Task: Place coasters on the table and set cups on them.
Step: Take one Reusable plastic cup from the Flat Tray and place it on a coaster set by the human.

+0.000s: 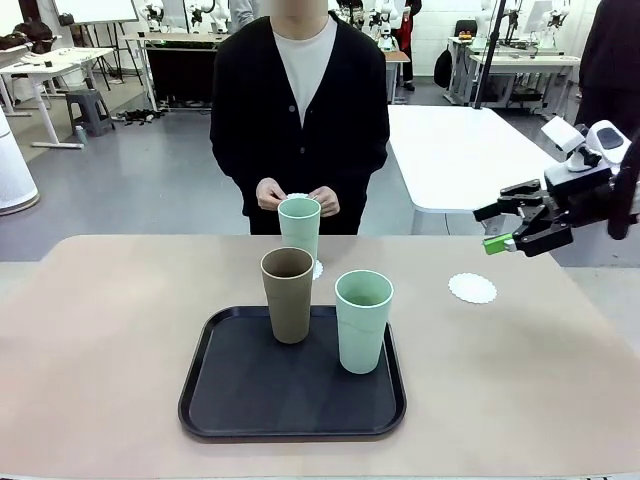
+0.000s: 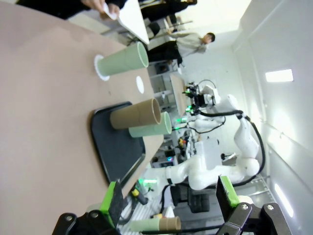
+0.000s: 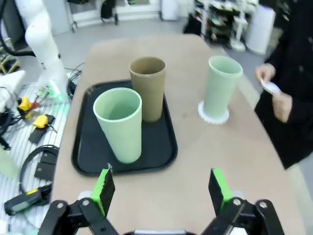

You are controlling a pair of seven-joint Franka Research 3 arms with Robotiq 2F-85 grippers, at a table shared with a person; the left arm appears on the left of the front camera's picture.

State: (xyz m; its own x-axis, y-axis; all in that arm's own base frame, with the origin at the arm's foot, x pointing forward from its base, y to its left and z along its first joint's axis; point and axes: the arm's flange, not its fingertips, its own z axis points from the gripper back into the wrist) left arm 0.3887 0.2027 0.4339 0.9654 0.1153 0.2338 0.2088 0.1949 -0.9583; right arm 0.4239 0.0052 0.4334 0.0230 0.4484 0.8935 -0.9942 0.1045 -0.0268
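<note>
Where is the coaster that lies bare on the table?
In the front view, the bare coaster lies flat on the table, right of the black tray and nearest the mint cup standing in it.

Robotics lab, open-plan: a white robot arm (image 2: 210, 174) stands at the beige table (image 1: 100, 330), with loose cables (image 3: 29, 154) on the floor beside it. Behind the person (image 1: 300, 110) are a smooth grey floor (image 1: 130, 190), a white-topped table (image 1: 470, 150), more work tables (image 1: 50, 65) and a stool (image 1: 90, 108). Bright light panels (image 2: 279, 76) sit overhead.
</note>
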